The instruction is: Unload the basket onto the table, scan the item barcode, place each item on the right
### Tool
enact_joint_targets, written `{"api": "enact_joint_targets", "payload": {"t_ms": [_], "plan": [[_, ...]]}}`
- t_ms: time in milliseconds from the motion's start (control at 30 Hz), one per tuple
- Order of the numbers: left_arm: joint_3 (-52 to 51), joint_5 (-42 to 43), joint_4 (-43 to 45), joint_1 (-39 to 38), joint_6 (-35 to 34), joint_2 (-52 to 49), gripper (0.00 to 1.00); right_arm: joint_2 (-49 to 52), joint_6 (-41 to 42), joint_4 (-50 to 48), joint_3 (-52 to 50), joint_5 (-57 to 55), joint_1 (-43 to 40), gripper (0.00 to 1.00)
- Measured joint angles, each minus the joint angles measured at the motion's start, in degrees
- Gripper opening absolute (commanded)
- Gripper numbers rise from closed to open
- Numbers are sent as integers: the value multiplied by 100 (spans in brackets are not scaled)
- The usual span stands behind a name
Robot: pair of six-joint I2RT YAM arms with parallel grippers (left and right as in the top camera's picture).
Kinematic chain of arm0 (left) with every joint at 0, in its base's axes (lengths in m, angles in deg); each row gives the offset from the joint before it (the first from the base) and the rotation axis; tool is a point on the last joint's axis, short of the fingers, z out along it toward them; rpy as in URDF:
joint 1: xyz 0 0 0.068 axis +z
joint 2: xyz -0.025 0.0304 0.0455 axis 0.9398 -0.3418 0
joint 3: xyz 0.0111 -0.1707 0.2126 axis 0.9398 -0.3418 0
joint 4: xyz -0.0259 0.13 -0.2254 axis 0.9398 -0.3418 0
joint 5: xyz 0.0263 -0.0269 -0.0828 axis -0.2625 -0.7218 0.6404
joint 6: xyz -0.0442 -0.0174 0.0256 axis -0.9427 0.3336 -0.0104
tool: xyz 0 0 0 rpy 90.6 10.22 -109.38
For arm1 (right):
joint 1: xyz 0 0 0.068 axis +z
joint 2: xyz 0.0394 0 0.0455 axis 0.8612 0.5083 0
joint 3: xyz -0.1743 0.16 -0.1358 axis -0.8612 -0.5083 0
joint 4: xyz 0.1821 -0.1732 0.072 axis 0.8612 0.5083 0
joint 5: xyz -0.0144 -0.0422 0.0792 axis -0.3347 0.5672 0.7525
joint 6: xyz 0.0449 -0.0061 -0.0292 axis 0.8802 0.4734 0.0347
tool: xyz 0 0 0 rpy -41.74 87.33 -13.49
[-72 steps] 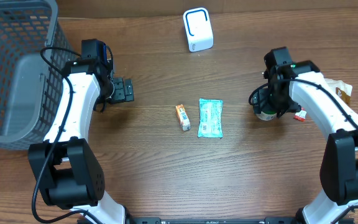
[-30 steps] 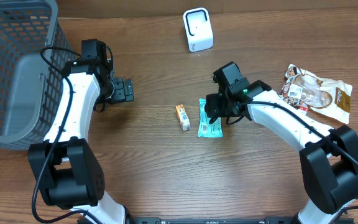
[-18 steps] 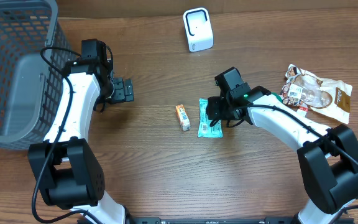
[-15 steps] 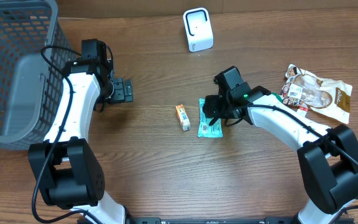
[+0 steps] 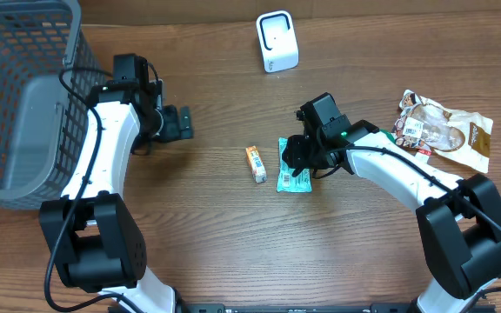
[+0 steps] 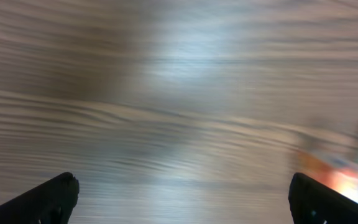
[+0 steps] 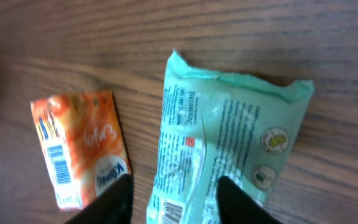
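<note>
Both open — left gripper (image 6: 182, 190) wide | right gripper (image 7: 174, 199) narrower, over green packet's edge

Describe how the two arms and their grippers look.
The left arm and right arm have smooth white link shells, black joints and black bases. A thin black cable loops along the left one. A small green light glows near the right wrist. The left gripper and right gripper are black, with blocky fingers.

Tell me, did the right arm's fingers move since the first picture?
Yes. Seen from overhead, the right fingers left the round item beside the brown snack bag and crossed to the green packet, nearer the white scanner.
</note>
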Motion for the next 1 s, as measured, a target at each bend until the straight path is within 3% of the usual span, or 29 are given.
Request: {"api": "enact_joint_targets", "payload": {"t_ms": [100,167,233,267,300,333,367,433,467,533,733,867,1000], "plan": [[0,916,-50,0,-313,0,67,0,28,0,0,118,2,6],[0,1300,-70,-11,-485,0,56,0,-9,0,0,192,11,4],[0,1502,-94,-44,-566,0,56,0,2,-4,0,236,46,4],[0,1576,-103,-76,-601,0,61,0,4,-7,0,249,61,4],[0,1624,-109,-122,-616,0,80,0,0,-13,0,258,98,4],[0,1655,-114,-175,-649,0,91,0,2,-11,0,264,127,4],[-2,1676,-114,-232,-662,0,91,0,0,-11,0,275,164,4],[-2,1714,-129,-374,-706,0,80,0,0,-9,0,299,260,4],[-2,1718,-131,-433,-717,0,66,0,4,-20,0,302,299,4],[-2,1735,-129,-557,-739,0,58,0,0,-46,0,317,350,8],[-50,1569,-133,-1178,-894,0,53,0,13,-48,0,319,295,24],[-173,944,-83,-1709,-1495,0,54,0,4,122,0,330,7,33],[-304,634,111,-2020,-1882,0,53,0,13,284,0,319,-192,33]]}}
